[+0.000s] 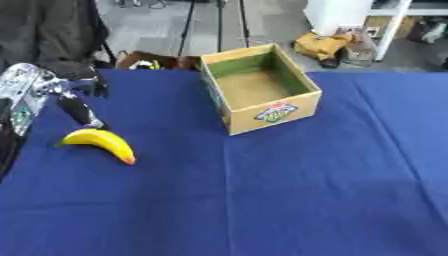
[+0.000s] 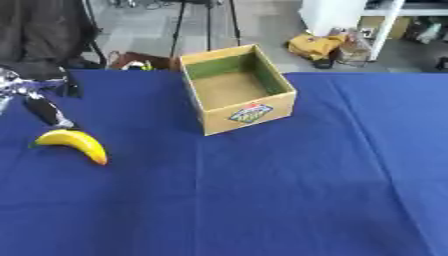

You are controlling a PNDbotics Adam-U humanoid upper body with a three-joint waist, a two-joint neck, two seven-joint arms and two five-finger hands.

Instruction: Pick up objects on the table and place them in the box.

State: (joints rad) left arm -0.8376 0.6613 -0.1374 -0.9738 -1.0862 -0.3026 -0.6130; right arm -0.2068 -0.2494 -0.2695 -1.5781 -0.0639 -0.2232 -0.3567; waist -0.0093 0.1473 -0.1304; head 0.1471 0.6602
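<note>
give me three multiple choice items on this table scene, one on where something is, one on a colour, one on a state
1. Where does the banana lie relative to the cardboard box?
A. inside it
B. on the blue tablecloth to its left
C. on the cloth to its right

2. What colour is the box's inner back wall?
A. green
B. red
C. white

3. What state is the box in?
A. open and empty
B. closed
C. tipped on its side

Key: 1 B, the banana rests on the cloth near the left robot hand, well left of the box. 2 A, the inner walls show green above the brown floor. 3 A, the top is open and only the bare floor shows inside.
</note>
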